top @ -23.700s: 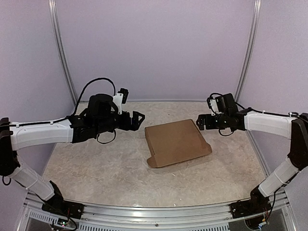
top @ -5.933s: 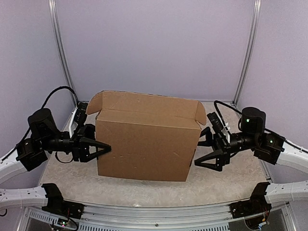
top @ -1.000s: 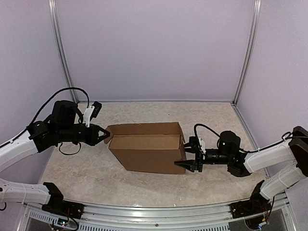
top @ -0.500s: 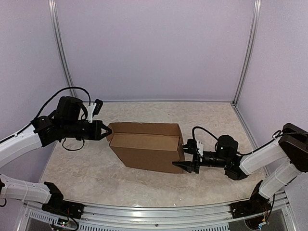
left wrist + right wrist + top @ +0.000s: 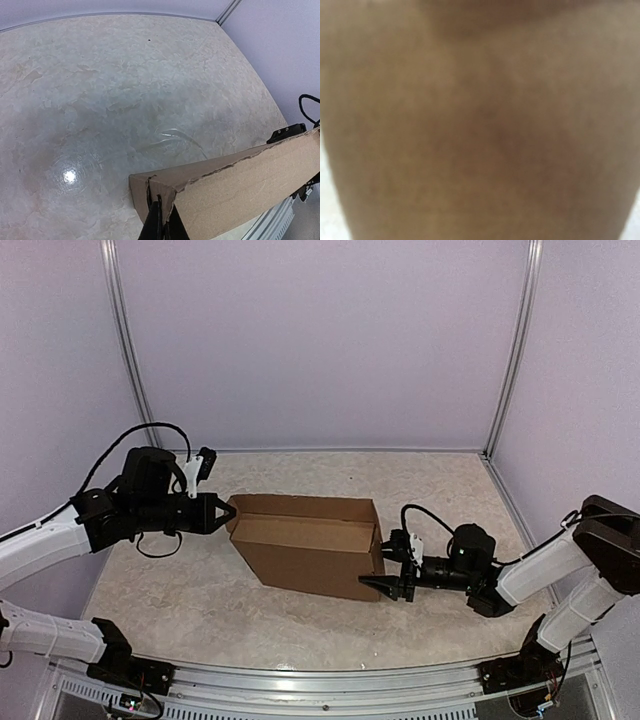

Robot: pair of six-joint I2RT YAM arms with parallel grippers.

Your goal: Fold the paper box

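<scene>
**A:** What does everything sit on?

**B:** A counter with a pale, marbled beige top. It is faintly glossy, and a bright glare spot shows on it in the left wrist view. The paper box lies near its middle, so I'll place everything else from that box. Plain lavender walls rise behind the box and off to both sides, joined by slim metal posts. In front of the box a ribbed metal rail runs along the counter's near edge.

**A:** What's around it?

**B:** The left end effector is at the box's left end, its fingers pressed together at the flap corner. I cannot tell whether any cardboard is caught between them. The right end effector is at the box's right end, its fingers spread and close against the end wall. A black cable loops above the arm to the left of the box.

**A:** Anything in the way?

**B:** The right wrist camera sits so close to the box that blurred brown cardboard fills nearly its whole view.

**A:** And the box itself?

**B:** It is plain brown cardboard, matte and unmarked. The shape is long, low and open-topped, with a slanting front wall and a short flap standing out at the left end. In the left wrist view its cut edge looks rough and fibrous, with a short slit beside the corner.
</scene>
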